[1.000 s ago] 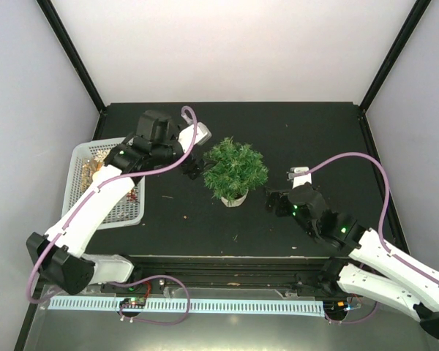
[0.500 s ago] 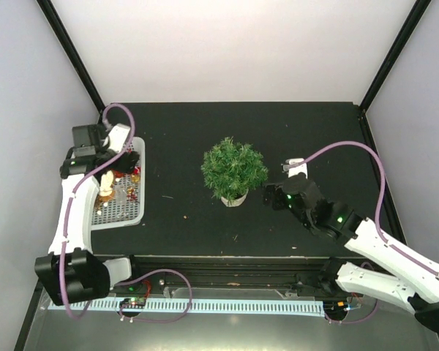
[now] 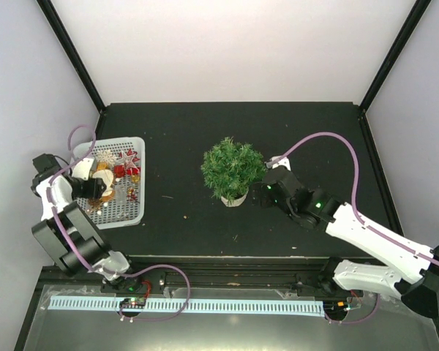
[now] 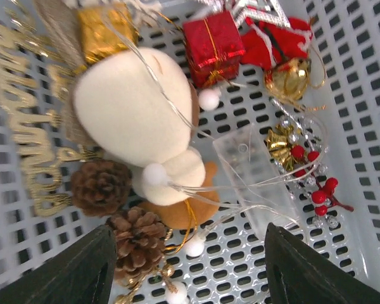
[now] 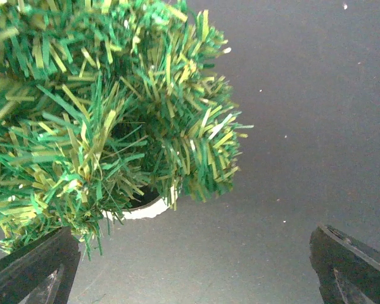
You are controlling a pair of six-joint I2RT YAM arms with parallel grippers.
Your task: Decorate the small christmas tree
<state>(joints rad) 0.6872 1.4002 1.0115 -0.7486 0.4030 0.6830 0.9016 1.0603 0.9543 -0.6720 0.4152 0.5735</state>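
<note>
The small christmas tree point(image 3: 233, 168) stands mid-table in its cream pot point(image 3: 234, 197); I see no ornaments on it. In the right wrist view the tree point(image 5: 114, 107) and pot point(image 5: 142, 209) lie just ahead, left of centre. My right gripper point(image 3: 265, 193) is open and empty just right of the pot, also seen in its wrist view point(image 5: 193, 278). My left gripper point(image 3: 96, 187) is open over the white basket point(image 3: 121, 219). Between its fingers point(image 4: 190, 272) lie a pine cone point(image 4: 136, 237), a cream felt ornament point(image 4: 133, 114) and a string of lights with a clear battery box point(image 4: 259, 171).
The basket point(image 4: 361, 95) also holds a second pine cone point(image 4: 101, 187), a red gift box point(image 4: 212, 44), a gold gift box point(image 4: 104, 28), gold lettering point(image 4: 25, 145), a gold bell point(image 4: 288, 79) and red berries point(image 4: 320, 196). Dark frame posts stand at the table's back corners.
My left arm swung away from the tree's left side to the basket and lowered over the ornaments. My right gripper moved left, closer to the tree's pot.
</note>
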